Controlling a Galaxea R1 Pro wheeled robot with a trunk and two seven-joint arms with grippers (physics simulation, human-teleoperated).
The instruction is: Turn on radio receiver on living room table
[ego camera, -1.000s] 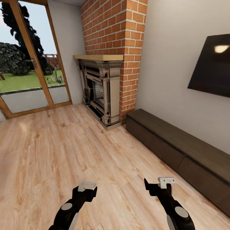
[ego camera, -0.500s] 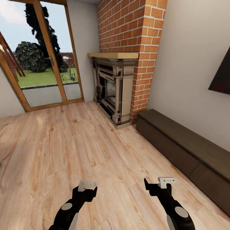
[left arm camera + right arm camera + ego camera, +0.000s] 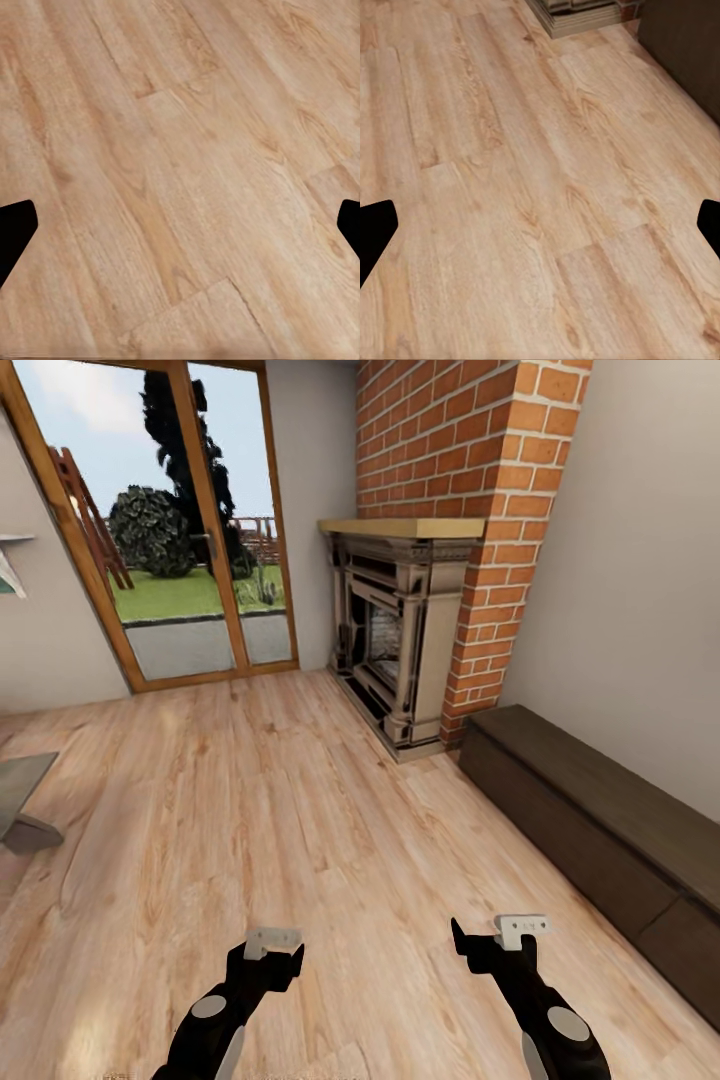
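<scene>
The radio receiver is out of view. A corner of the low grey table (image 3: 20, 785) pokes in at the head view's left edge, over the living room's light wood floor (image 3: 250, 810). My left gripper (image 3: 272, 952) and right gripper (image 3: 497, 940) hang side by side low in the head view, above bare floor, far from the table. Both are open with nothing between them. In each wrist view the dark fingertips (image 3: 15, 232) (image 3: 375, 232) sit far apart at the picture's edges with floorboards between.
A brick fireplace (image 3: 400, 650) with a wooden mantel stands ahead to the right. A long dark wooden bench (image 3: 600, 830) runs along the right wall. Wood-framed glass doors (image 3: 180, 540) face a garden at the back left. Open floor lies ahead.
The camera has swung left, so the whole picture shifted right: the dark screen on the right wall left the view and the table corner came in at left. Both arms hold the same pose.
</scene>
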